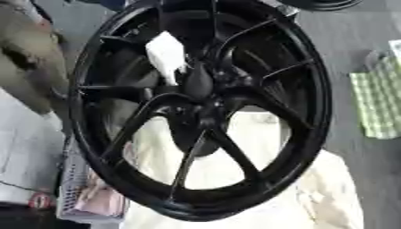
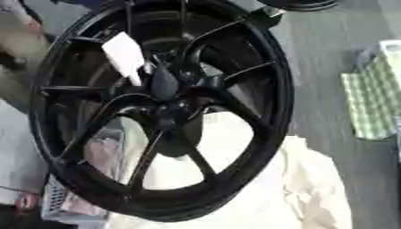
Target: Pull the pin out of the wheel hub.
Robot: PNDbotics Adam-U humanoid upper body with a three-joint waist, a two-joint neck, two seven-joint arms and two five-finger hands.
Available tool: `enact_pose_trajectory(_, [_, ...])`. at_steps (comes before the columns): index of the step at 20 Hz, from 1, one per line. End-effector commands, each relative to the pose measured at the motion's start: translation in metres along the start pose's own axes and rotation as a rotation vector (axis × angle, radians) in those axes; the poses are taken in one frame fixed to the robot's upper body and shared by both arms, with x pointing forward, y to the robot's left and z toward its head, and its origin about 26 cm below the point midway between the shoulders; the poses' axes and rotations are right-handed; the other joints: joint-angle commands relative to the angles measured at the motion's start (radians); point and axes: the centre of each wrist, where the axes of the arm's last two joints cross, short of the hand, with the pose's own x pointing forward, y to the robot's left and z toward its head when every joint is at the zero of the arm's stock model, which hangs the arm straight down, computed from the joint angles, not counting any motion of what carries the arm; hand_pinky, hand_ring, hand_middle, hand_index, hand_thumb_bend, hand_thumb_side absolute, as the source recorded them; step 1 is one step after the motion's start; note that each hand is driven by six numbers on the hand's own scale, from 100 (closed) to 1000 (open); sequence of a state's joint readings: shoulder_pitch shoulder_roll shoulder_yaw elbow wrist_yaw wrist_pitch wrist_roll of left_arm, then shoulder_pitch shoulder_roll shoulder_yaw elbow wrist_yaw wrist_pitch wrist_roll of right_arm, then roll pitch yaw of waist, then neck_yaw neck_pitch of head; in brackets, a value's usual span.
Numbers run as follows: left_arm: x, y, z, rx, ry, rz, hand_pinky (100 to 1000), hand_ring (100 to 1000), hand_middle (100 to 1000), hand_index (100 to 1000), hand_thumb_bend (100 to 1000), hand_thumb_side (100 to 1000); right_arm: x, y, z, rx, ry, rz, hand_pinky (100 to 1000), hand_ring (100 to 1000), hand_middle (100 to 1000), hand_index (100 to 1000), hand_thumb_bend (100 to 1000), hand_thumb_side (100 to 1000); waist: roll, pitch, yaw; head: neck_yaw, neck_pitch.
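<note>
A large black spoked wheel (image 1: 309, 89) fills both views, lying roughly flat. Its hub (image 1: 205, 107) lies near the middle, where the spokes meet. A dark rounded piece (image 1: 197, 82) sticks up out of the hub; I cannot tell whether it is the pin. Just above and left of it, a white tag (image 1: 166, 56) lies against the spokes. Neither of my hands shows in either view.
A cream cloth (image 1: 321, 197) lies behind and below the wheel. A green checked cloth (image 1: 380, 100) is at the right edge on the grey floor. A pale basket (image 1: 74, 179) with something pink stands at lower left. Part of another black rim (image 1: 321, 4) shows at the top.
</note>
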State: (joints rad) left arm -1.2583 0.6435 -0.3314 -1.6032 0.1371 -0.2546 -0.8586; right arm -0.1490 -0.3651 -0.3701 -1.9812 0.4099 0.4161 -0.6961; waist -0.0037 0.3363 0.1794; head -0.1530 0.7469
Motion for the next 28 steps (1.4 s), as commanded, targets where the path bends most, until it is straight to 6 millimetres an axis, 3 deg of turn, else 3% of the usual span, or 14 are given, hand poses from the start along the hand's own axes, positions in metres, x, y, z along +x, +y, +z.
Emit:
enact_pose_trajectory(1, [0.006,0.011,0.01,-0.036,-0.014,-0.078,934,882,762,892,100,227,0.007,-0.006,-0.007,-0.236,0.113,0.141,693,680,746,758,100,525,-0.001,-0.028,0.003,-0.005,0.001])
enact_pose_trajectory(9, [0.01,0.008,0.014,-0.08,0.011,-0.137,923,886,767,893,100,216,0.005,-0.006,-0.007,-0.239,0.11,0.152,694,681,747,758,100,525,0.002,-0.03,0.013,-0.013,0.009])
enact_pose_trajectory(16, [0.017,-0.007,0.008,-0.24,0.075,-0.281,914,899,788,895,295,280,0.003,-0.008,-0.007,-0.244,0.113,0.162,694,680,747,758,100,525,0.014,-0.03,0.012,-0.029,0.008])
enact_pose_trajectory(28, [0.007,-0.024,-0.014,-0.387,0.082,-0.384,914,896,796,903,426,301,0.003,-0.008,-0.007,-0.242,0.108,0.161,694,681,748,758,100,525,0.018,-0.034,0.008,-0.043,-0.009])
